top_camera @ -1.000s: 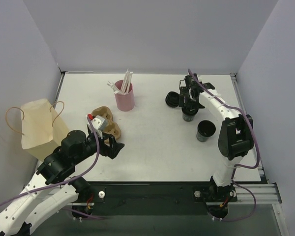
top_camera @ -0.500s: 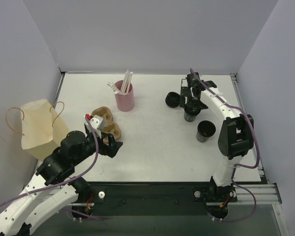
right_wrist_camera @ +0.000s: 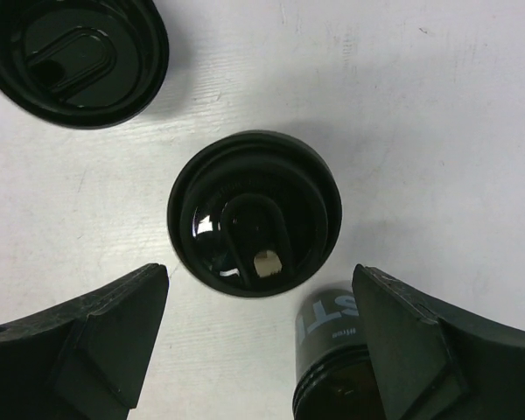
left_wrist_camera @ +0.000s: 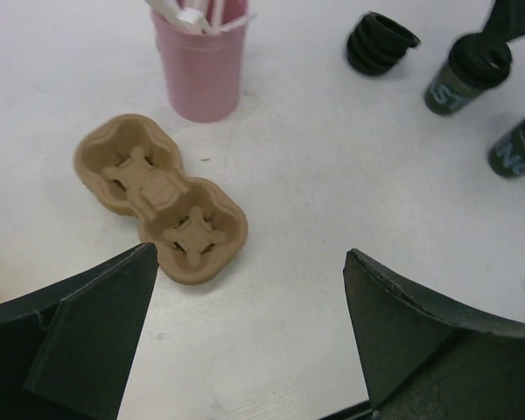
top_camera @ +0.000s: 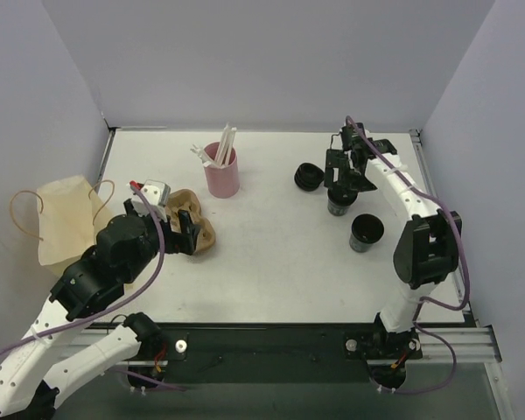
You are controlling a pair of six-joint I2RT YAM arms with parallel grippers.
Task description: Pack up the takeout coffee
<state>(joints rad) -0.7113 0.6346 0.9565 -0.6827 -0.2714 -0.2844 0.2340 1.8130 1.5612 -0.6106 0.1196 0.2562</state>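
A tan two-cup carrier point(top_camera: 195, 220) point(left_wrist_camera: 162, 197) lies left of centre. My left gripper point(top_camera: 184, 234) point(left_wrist_camera: 249, 337) hovers open just in front of it, holding nothing. At the right stands a dark coffee cup with a black lid point(top_camera: 337, 203) point(right_wrist_camera: 254, 213) point(left_wrist_camera: 468, 74). My right gripper point(top_camera: 342, 178) point(right_wrist_camera: 259, 293) hangs open straight above it, clear of the lid. A second dark cup point(top_camera: 367, 232) point(right_wrist_camera: 341, 372) point(left_wrist_camera: 518, 149) stands just in front of the first. A brown paper bag point(top_camera: 66, 223) lies at the left edge.
A pink cup of white straws point(top_camera: 220, 171) point(left_wrist_camera: 201, 66) stands behind the carrier. A stack of black lids point(top_camera: 307, 178) point(right_wrist_camera: 74, 57) point(left_wrist_camera: 381, 42) lies left of the lidded cup. Grey walls close in the table on three sides.
My right gripper has opened wider and lifted off the lidded cup. The left arm has swung left and back, bringing its open gripper up to the carrier.
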